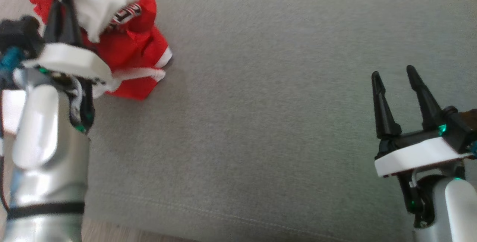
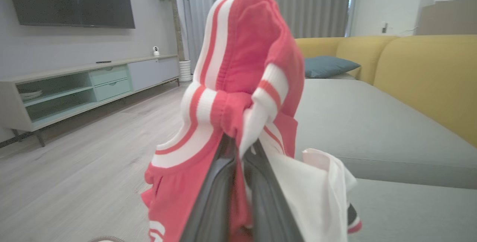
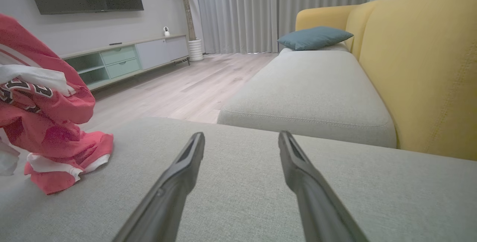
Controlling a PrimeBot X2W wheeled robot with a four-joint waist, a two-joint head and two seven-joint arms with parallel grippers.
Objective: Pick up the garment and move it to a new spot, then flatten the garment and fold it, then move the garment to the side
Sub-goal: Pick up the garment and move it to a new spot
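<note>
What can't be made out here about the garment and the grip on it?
- Head view: the top of the garment is cut off by the upper edge.
- Head view: its lettering is partly folded under white cloth and blurred, so it is unreadable.
- Left wrist view: the tips of the left end effector are buried in bunched cloth, so how much fabric is pinched is unclear.
- Right wrist view: the garment runs off the left edge.

Grey cushion bearing red garment
</note>
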